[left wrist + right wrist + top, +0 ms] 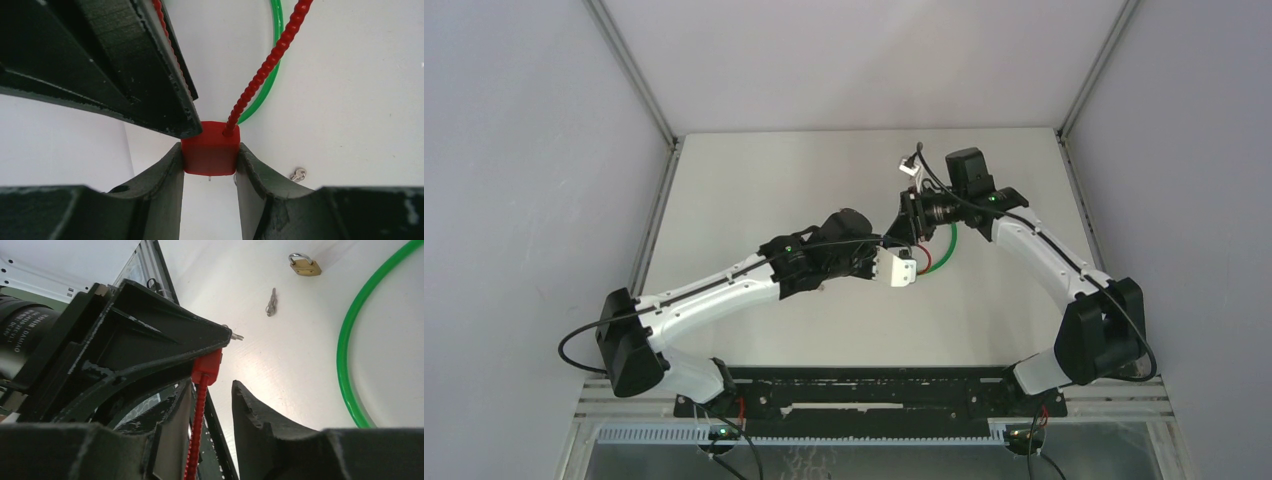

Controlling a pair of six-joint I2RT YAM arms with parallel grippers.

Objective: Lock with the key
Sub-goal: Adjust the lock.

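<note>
Left pincer (210, 150) clamping the red lock body (210, 155) between both fingers; right pincer (211, 385) parted, straddling the lock's red cable (200, 410) without squeezing. Small key (271, 302) lying on the table (280, 365), near a brass padlock (305, 266).

Your top camera sits above and behind the arm bases and looks down on the whole table (754, 180) from well back. The left wrist camera looks out along the left gripper (209, 147), very near the red lock (210, 156). The right wrist camera (low and tilted, close to the surface) looks past the right gripper (211, 385) toward the other arm. Both wrist views share that lock and the green loop (276, 50), and the loop also shows from above.
</note>
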